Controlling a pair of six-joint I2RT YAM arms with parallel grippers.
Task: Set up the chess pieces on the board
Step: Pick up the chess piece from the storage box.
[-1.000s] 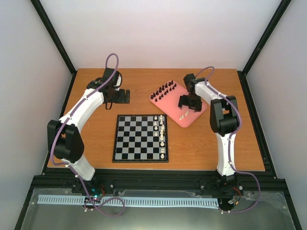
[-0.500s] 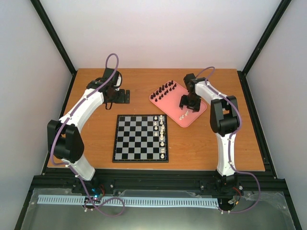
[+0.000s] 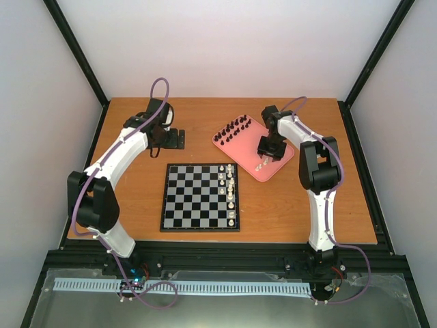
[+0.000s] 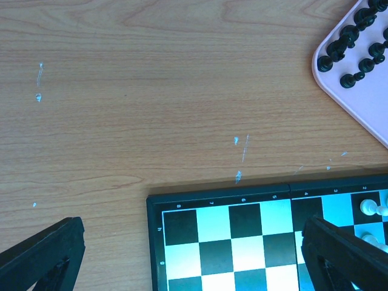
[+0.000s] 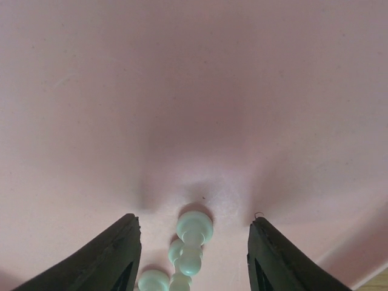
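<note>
Cream-white pawn (image 5: 193,229): found upright on the pink tray (image 5: 182,91), well apart from the board (image 3: 198,198), straddled but untouched by the right gripper (image 3: 265,152), half open and empty; long axis vertical, right arm judged nearer.

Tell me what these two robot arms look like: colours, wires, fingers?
The left arm and right arm both have smooth white tubular shells with chunky black joints. A thin purple cable loops alongside each arm. The left gripper and right gripper are black, each with two flat, dark, wedge-shaped fingers. No markings are readable.
</note>
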